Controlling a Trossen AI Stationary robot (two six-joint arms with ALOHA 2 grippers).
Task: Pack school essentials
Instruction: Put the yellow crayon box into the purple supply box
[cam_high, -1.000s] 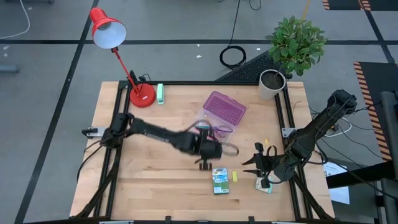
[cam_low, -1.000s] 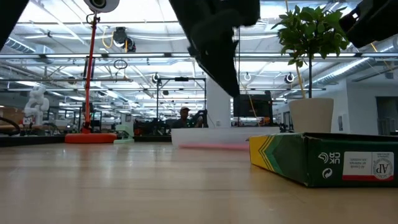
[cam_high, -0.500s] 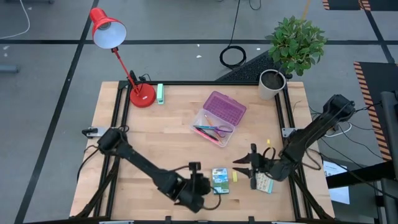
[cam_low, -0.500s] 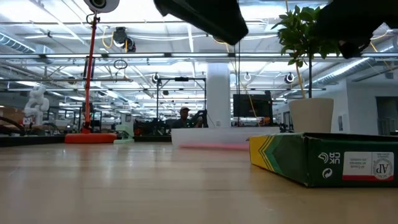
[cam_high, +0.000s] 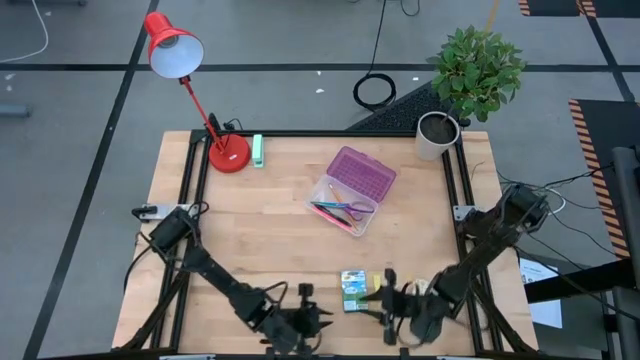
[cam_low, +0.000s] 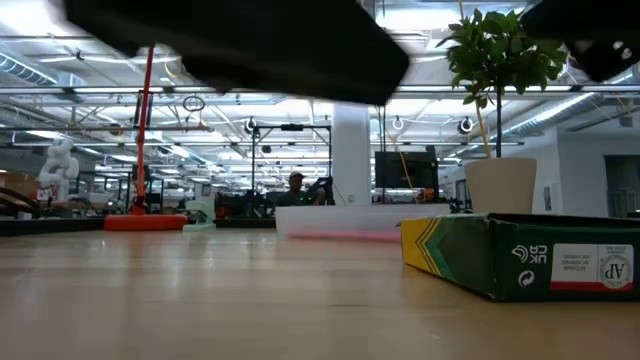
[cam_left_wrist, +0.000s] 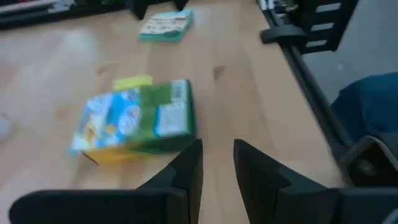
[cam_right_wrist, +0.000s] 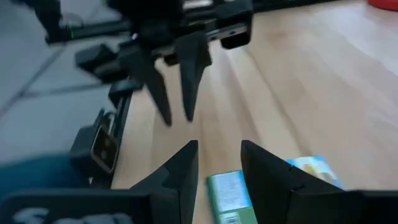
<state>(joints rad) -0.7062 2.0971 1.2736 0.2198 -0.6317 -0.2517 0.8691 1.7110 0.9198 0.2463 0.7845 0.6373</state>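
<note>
The green-and-yellow cardboard crayon box (cam_high: 353, 290) is seen lying flat near the table's front edge, bracketed by both arms, with the tiny yellow eraser (cam_high: 378, 284) just beside it. The left gripper (cam_high: 300, 322), its dark fingers parted by a narrow gap and holding nothing, is placed off the box's left front corner; in the left wrist view the box (cam_left_wrist: 140, 122) lies ahead of the fingers and to one side, its long axis running across the line of approach. The right gripper (cam_high: 388, 303), likewise slightly open and empty, is set close beside the box's right side and is judged the nearer of the two. The small patterned pack (cam_left_wrist: 166, 25) rests farther right. The clear plastic case with the purple lid (cam_high: 352, 187) stands well apart toward mid-table, pencils and purple-handled scissors (cam_high: 350, 210) already inside.
</note>
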